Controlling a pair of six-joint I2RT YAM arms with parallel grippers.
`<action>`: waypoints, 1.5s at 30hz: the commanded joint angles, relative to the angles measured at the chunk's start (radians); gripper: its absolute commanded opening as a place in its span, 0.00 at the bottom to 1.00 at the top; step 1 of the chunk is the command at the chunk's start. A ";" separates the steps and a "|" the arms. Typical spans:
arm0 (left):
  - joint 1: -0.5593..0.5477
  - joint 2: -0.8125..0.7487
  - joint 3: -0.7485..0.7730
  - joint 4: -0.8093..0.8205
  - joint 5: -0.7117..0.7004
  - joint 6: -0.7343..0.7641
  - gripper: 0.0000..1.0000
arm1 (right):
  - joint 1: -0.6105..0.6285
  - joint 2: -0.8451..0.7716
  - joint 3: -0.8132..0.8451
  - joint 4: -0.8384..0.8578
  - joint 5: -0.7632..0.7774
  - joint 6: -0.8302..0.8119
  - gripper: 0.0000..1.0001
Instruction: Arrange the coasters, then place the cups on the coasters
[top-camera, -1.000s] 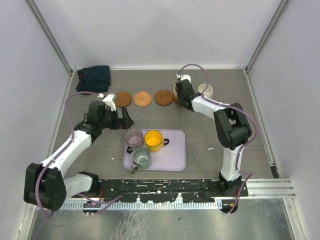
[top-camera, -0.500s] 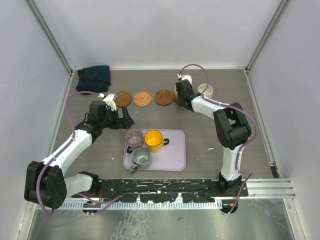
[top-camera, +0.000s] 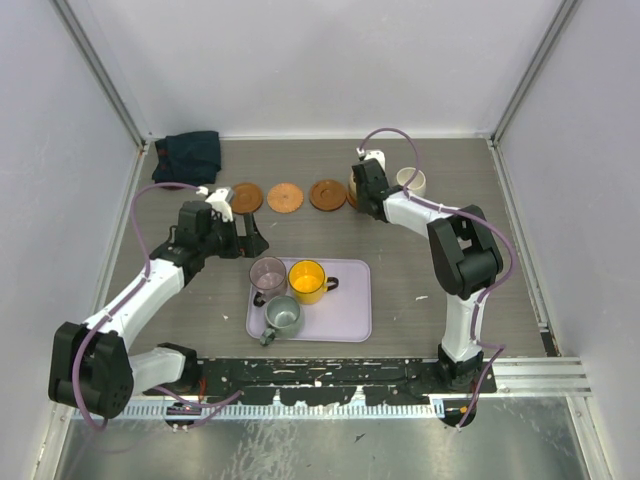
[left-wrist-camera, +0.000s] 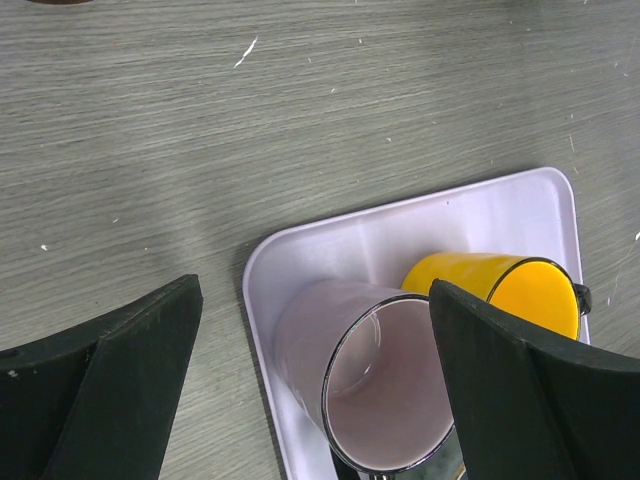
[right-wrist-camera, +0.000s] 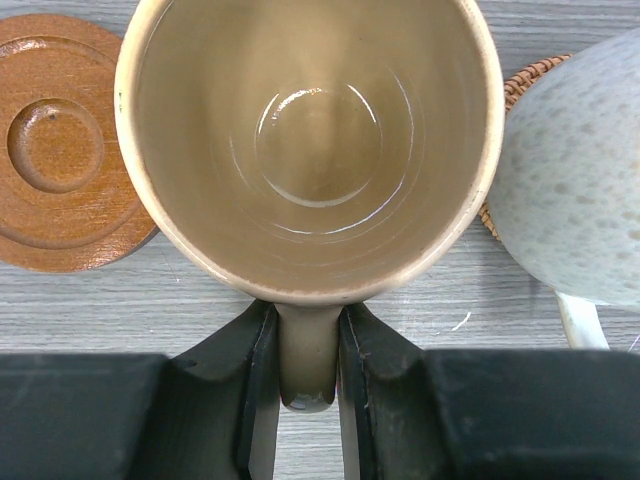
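Over by the far edge of the grey wood-grain tabletop (top-camera: 420, 250), the right gripper (right-wrist-camera: 307, 340) is clamped on the handle of a tan ceramic mug (right-wrist-camera: 310, 130). Its two black fingers (right-wrist-camera: 250, 380) pinch the handle from either side. I cannot tell whether the mug's base rests on anything. Just to the mug's left lies a round orange-brown wooden coaster (right-wrist-camera: 60, 140). It is the third from the left in a row along the far edge, with the second coaster (top-camera: 285, 197) and the leftmost wooden coaster (top-camera: 245, 197) beside it. Just right of the tan mug, a cream-white speckled mug (right-wrist-camera: 570, 160) stands on a round woven brown coaster (right-wrist-camera: 522, 82). The left gripper (top-camera: 245, 237) hangs with its jaws spread wide and nothing between them, just off the far left corner of a lavender rectangular tray (left-wrist-camera: 340, 235). The tray sits toward the middle of the tabletop's near edge. In it, a mauve-pink mug (left-wrist-camera: 385, 400) stands at the far left corner, a bright yellow mug (left-wrist-camera: 500, 290) just beside it on the right, and a grey-green mug (top-camera: 282, 315) nearer the near edge. A dark blue folded cloth (top-camera: 187, 153) lies in the tabletop's far left corner.
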 joint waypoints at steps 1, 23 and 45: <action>-0.003 -0.011 0.004 0.050 0.014 0.000 0.98 | -0.004 -0.063 0.041 0.044 0.012 0.011 0.12; -0.003 0.003 0.011 0.061 0.027 -0.012 0.98 | -0.004 -0.077 0.116 -0.070 -0.057 0.026 0.15; -0.004 -0.001 0.005 0.062 0.029 -0.012 0.98 | 0.001 -0.104 0.078 -0.093 -0.008 0.053 0.67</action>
